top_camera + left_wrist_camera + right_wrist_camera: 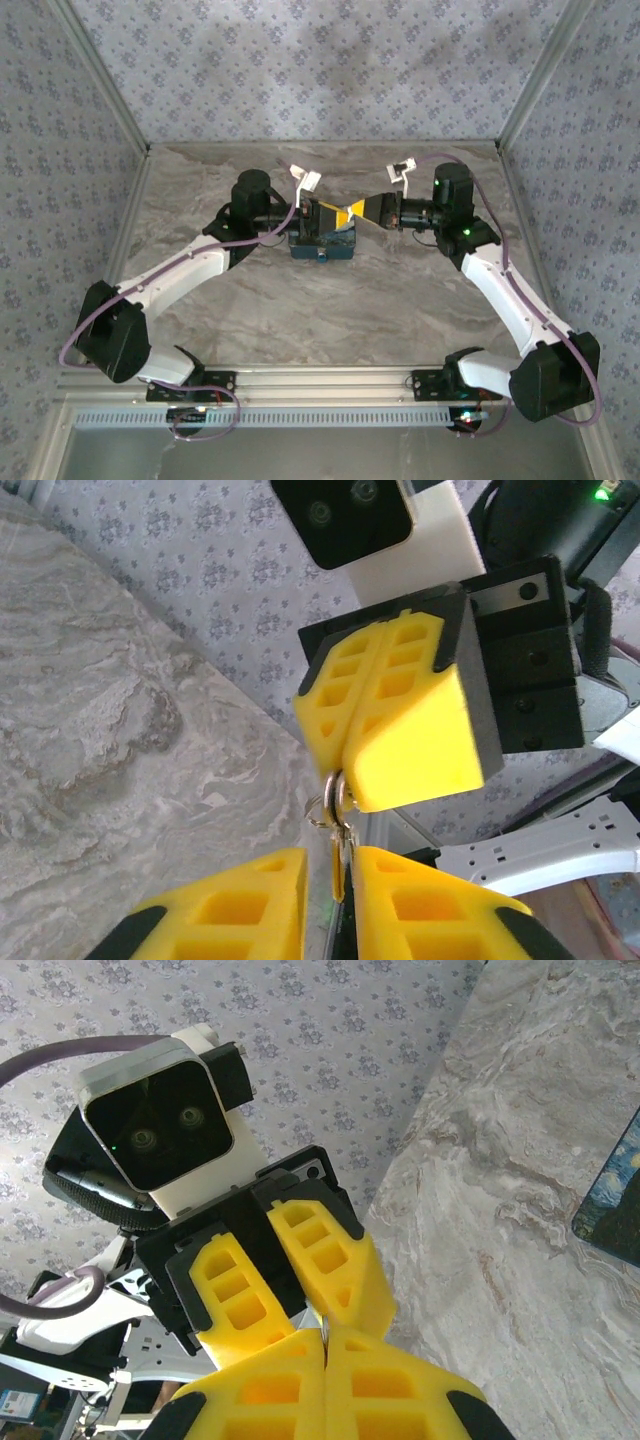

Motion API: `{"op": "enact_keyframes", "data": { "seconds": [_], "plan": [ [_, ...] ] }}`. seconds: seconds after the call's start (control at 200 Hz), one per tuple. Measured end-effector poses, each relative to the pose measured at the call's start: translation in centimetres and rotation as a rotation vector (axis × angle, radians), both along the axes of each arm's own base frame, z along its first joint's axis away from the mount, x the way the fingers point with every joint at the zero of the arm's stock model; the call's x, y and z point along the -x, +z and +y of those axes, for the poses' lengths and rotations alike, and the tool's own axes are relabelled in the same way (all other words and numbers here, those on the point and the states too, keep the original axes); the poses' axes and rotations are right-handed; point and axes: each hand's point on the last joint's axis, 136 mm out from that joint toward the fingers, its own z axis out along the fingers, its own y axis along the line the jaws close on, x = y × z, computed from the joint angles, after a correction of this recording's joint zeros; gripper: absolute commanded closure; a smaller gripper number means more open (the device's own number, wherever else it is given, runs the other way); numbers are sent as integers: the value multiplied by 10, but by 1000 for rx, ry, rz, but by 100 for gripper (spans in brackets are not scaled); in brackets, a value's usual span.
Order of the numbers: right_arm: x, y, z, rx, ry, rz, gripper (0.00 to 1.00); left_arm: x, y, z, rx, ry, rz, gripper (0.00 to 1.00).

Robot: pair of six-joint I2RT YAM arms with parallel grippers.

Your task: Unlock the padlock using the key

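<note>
My two grippers meet tip to tip above the middle of the table. The right gripper point(352, 213) point(340, 780) point(325, 1345) is shut on a silver key ring point(335, 792). The key point(345, 855) hangs from that ring down between the yellow fingers of my left gripper point(338, 217) point(330, 865) point(320, 1312). It lies against one left finger, and a narrow gap shows on its other side, so those jaws stand slightly open around it. In the right wrist view a sliver of metal point(323, 1332) shows at my own shut fingertips. The padlock is hidden.
A dark blue patterned box point(322, 248) point(615, 1195) lies on the marble table point(330, 310) directly under the grippers. Patterned walls close the table in at the back and on both sides. Both arms reach inward from the near corners.
</note>
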Motion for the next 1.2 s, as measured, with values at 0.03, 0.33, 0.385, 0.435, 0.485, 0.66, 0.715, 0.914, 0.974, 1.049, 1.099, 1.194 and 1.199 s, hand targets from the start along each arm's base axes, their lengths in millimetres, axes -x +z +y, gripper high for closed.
{"op": "enact_keyframes", "data": {
  "seconds": [0.03,0.33,0.385,0.435,0.485,0.66,0.715,0.914,0.974,1.049,1.099,1.194,1.199],
  "plan": [
    [0,0,0,-1,0,-2,100,0,1,0,3,0,0,90],
    [-1,4,-1,-10,-5,-12,100,0,5,0,16,-1,-13,100],
    [-1,5,-1,-10,-6,-14,99,0,5,0,18,-1,-15,100],
    [-1,5,-1,-9,-6,-17,86,0,5,0,18,-1,-16,100],
    [-1,3,-3,-4,-9,-12,68,0,5,0,17,-2,-19,100],
    [-9,-5,-27,35,-81,1,53,1,-8,1,-34,-3,-11,100],
    [-11,-6,-36,57,-114,-10,53,1,-13,2,-64,-5,-2,100],
    [-4,-2,-38,118,-108,-66,57,5,-5,5,-146,-25,-26,100],
    [-1,-3,-35,131,-93,-79,56,7,2,6,-166,-39,-42,100],
    [4,-6,-30,146,-68,-87,56,12,8,7,-182,-65,-56,100],
    [8,-7,-26,153,-49,-98,55,16,9,8,-196,-87,-58,100],
    [15,-7,-19,159,-16,-117,51,24,8,10,-220,-126,-50,100],
    [15,-7,-18,159,-15,-119,51,24,8,10,-221,-128,-49,100]
  ]
}}
